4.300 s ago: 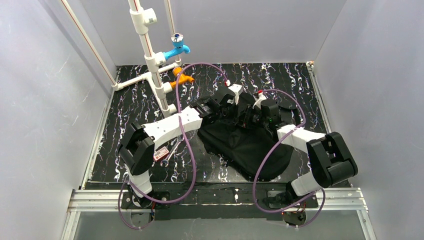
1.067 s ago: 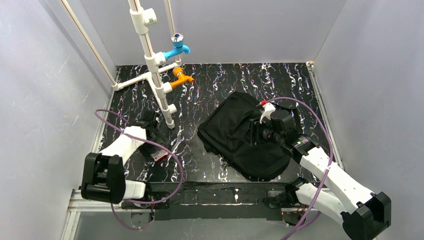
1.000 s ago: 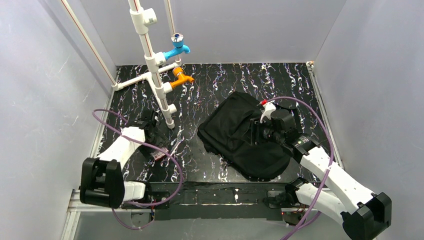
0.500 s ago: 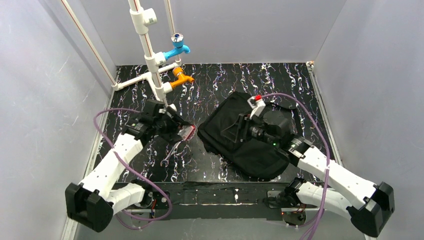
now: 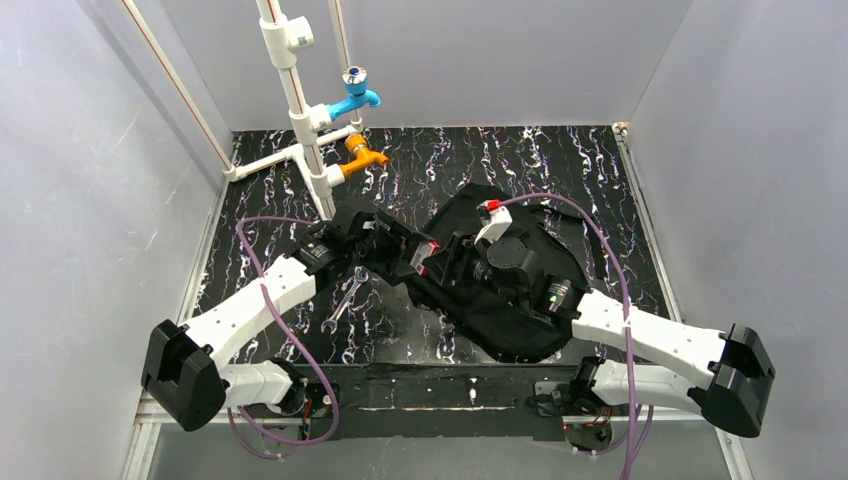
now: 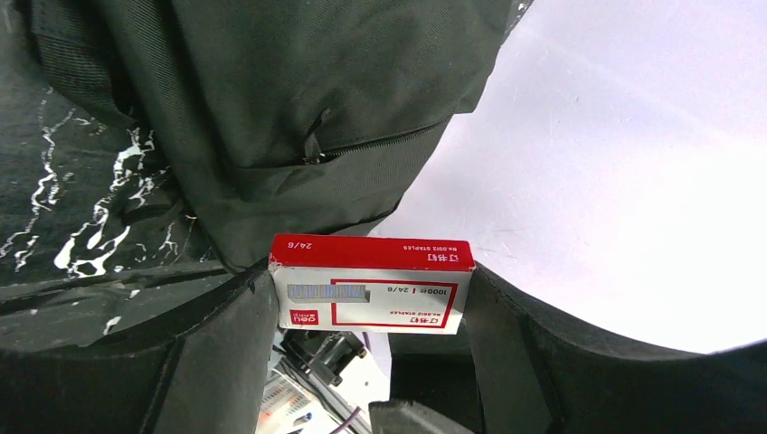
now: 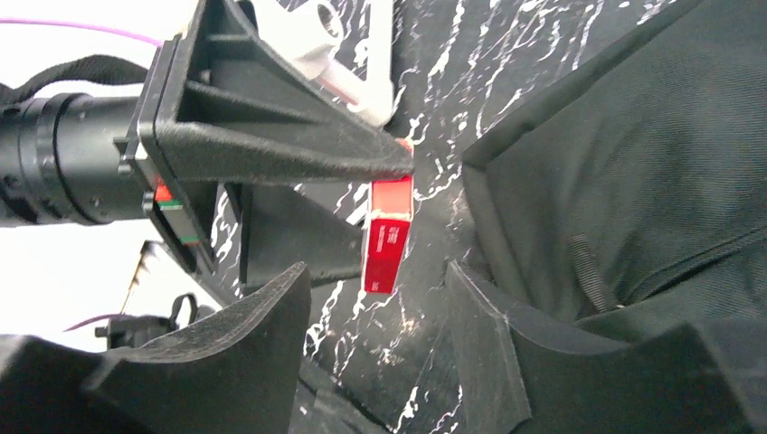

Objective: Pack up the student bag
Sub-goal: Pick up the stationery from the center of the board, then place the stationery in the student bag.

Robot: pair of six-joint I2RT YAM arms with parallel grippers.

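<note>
A black student bag (image 5: 500,275) lies slumped on the marbled counter (image 5: 560,160), right of centre, as two robot arms close in on its left edge. The left tool (image 6: 371,298) is clenched on a small red-and-white staple box (image 6: 371,295), gripped by its two short ends and carried just beside the bag's zipper (image 6: 371,145), which looks closed or nearly so in the left wrist view. The right tool (image 7: 380,298) hangs released, jaws apart with nothing between them, above the counter at the bag's edge; through its gap the right wrist view shows the box (image 7: 387,237) pinched under the other arm's finger (image 7: 271,145).

In the overhead view, a wrench (image 5: 345,299) rests on the counter at about 8 o'clock from the bag. A white pipe stand (image 5: 300,110) with blue (image 5: 355,97) and orange (image 5: 362,155) taps rises at roughly 10 o'clock.

The bag appears soft and limp, likely light but sure to sag and fold rather than lift as one piece. Best purchase is probably a pinch on the fabric lip beside the zipper or on a strap, holding the mouth open while the box goes in. The stiff, light carton should stay put under a modest squeeze.
</note>
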